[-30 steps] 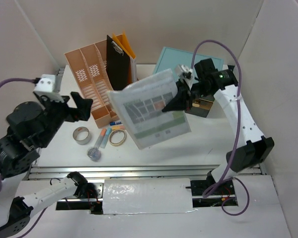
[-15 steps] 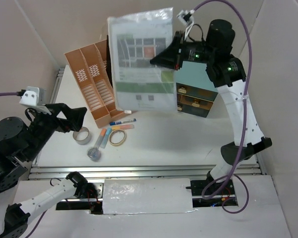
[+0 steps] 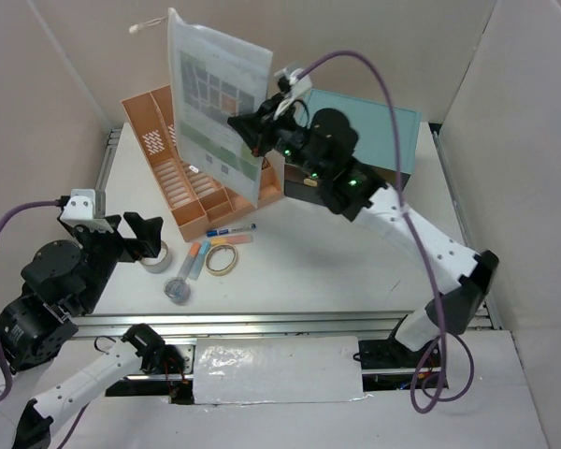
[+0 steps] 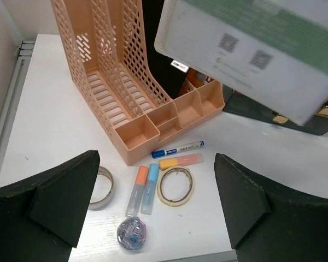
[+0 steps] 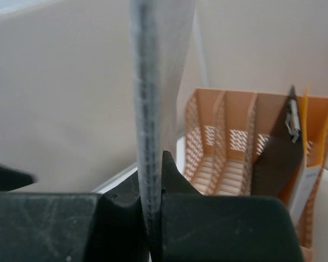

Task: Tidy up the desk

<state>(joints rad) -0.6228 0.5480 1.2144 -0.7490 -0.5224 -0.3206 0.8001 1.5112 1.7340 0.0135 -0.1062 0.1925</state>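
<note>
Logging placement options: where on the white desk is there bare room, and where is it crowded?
Bare: the white desk in front of the teal drawer cabinet, from the beige tape ring to its right edge, partly under the right arm. Crowded: the front-left patch before the peach slotted organizer, with grey tape roll and markers.

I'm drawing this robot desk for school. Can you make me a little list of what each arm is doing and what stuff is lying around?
Left pincer: open, empty, over the desk
Right pincer: shut on a plastic folder, held upright in the air by the file rack
In the file rack: black clipboard
Behind the right arm: teal drawer box
Loose on the desk: grey tape roll, beige tape ring, blue pen, three highlighters, ball of clips
</note>
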